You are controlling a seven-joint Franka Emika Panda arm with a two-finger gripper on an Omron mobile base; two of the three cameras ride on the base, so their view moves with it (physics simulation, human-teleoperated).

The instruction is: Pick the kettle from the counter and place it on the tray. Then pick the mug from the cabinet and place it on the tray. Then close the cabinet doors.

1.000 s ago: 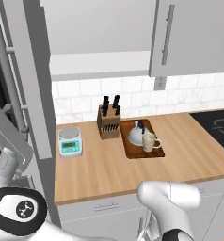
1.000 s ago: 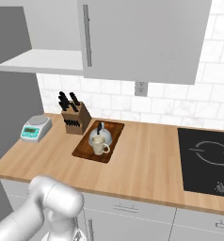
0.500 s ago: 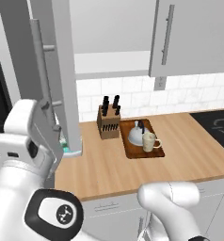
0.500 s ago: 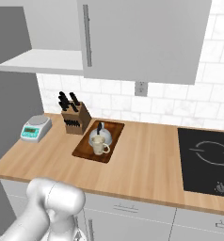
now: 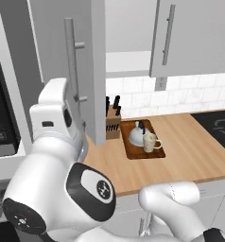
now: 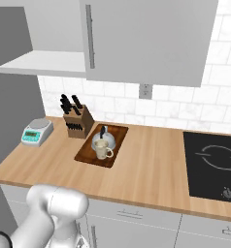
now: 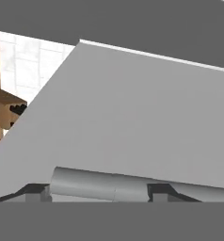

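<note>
Your left cabinet door (image 5: pixel 67 71) has swung well inward since a second ago, the arm pushing at its bar handle (image 7: pixel 100 184). Kettle (image 6: pixel 104 141) and mug (image 6: pixel 102 151) sit on the tray (image 6: pixel 86 155); closing remains. Gripper spread: open.

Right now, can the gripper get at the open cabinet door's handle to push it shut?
Probably yes. The gripper sits right at the open door's bar handle, with the door panel just beyond and nothing between.

Kitchen: hob (image 6: pixel 215 164), wall cabinets (image 6: pixel 146 38)
</note>
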